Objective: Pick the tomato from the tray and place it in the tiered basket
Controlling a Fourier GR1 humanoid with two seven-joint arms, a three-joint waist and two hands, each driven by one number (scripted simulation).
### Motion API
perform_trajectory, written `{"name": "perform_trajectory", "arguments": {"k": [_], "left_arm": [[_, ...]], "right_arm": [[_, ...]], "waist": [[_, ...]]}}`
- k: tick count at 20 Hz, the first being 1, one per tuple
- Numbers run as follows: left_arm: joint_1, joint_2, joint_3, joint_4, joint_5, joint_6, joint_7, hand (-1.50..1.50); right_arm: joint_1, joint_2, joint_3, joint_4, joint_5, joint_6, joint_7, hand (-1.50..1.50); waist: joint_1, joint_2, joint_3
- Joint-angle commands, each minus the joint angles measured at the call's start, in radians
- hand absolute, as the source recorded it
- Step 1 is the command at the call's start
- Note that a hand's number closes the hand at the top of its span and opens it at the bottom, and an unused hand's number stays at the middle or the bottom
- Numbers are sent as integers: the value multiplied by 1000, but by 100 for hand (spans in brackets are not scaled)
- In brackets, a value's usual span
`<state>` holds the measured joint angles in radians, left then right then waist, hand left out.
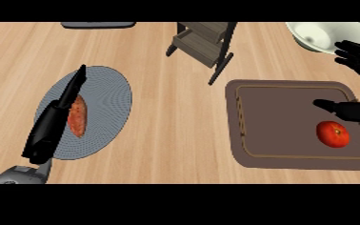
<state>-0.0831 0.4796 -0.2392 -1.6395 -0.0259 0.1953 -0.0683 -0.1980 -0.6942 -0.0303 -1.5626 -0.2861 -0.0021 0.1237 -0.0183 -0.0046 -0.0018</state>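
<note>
Grey forearm (25, 175) ends in a black left hand (51, 119).

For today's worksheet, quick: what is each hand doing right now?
Left hand: open, fingers straight over the grey mat.
Right hand: open, above the tomato, holding nothing.

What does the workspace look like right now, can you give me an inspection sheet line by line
Surface: light wooden counter.
Job's things: tomato lies on the brown tray, near its right end; tiered basket stands at the counter's back, apart from the tray.
Clutter: grey round mat at left with a reddish oblong item on it; white bowl at top right; dark flat object at the top edge.
Hands: left hand straight, over the mat; right hand just above the tomato, fingers spread, holding nothing.
Cables: nothing seen.
Surroundings: nothing seen beyond the counter.
</note>
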Motion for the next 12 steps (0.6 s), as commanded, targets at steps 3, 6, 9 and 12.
{"name": "perform_trajectory", "arguments": {"k": [3,6,9,12], "left_arm": [[-19,1,2,24,-11,-7,5,0],[-27,4,10,9,-8,-9,19,0],[-6,-28,-14,6,-21,4,6,0],[44,-4,16,-12,-2,-20,-18,0]], "right_arm": [[33,-315,78,-72,117,180,276,-150],[19,-419,120,-160,151,245,432,-150],[-8,-501,128,-242,130,312,593,-150],[40,-514,109,-383,83,305,768,-150]], "waist": [[-14,-1,-6],[-2,-3,-6],[10,-1,-4],[2,-5,-1]]}}
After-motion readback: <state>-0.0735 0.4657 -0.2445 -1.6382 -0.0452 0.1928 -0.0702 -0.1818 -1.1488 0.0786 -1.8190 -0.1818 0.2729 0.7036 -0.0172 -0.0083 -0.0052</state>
